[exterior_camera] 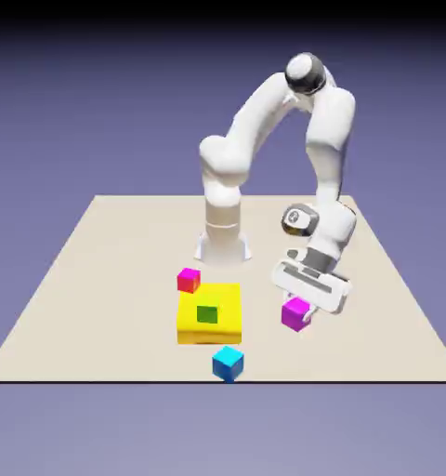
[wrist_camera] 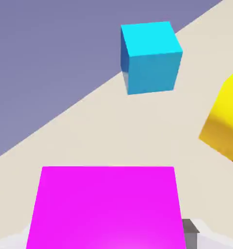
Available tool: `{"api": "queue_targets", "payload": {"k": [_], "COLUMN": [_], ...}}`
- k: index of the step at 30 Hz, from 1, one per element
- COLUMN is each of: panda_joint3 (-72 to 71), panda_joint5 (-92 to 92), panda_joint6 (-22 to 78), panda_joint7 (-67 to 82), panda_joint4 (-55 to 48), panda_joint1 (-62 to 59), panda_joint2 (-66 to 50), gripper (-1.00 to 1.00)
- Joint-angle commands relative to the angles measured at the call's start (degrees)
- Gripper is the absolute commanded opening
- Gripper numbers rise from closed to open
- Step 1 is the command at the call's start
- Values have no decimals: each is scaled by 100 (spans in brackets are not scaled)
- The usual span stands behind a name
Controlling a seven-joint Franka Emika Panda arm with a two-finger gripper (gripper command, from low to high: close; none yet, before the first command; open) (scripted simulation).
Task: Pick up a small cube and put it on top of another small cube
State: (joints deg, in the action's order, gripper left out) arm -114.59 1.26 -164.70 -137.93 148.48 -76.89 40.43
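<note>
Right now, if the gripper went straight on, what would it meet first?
Likely the beige tabletop, with the small violet-magenta cube between its fingers touching down first; any gap beneath is unclear.

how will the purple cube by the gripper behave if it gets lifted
The plain purple cube looks rigid, its edges straight, so it probably won't flex. Its flat faces suggest it would sit steady between the gripper's fingers and be unlikely to roll once set down.

Exterior view: cyan cube (exterior_camera: 228, 363) before yellow block (exterior_camera: 224, 330), near bench (exterior_camera: 106, 288) front edge; violet-magenta cube (exterior_camera: 295, 315) right of block; hot-pink cube (exterior_camera: 188, 281) behind block's left side.
</note>
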Motion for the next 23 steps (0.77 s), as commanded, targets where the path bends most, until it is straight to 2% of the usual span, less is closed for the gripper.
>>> {"api": "queue_targets", "payload": {"k": [1,13,19,20,23], "panda_joint3": [-17,-216,-1045,-1045,-707], "panda_joint5": [-93,-1174,-862,-862,-989], "panda_joint6": [169,2060,1185,1184,1541], "panda_joint7": [-104,-1310,-1219,-1219,-1256], "panda_joint4": [-125,-1582,-1630,-1630,-1611], "panda_joint1": [-208,-2625,-3643,-3643,-3228], "panda_joint2": [-49,-612,109,110,-184], "gripper": [-100,-100,-100,100,100]}}
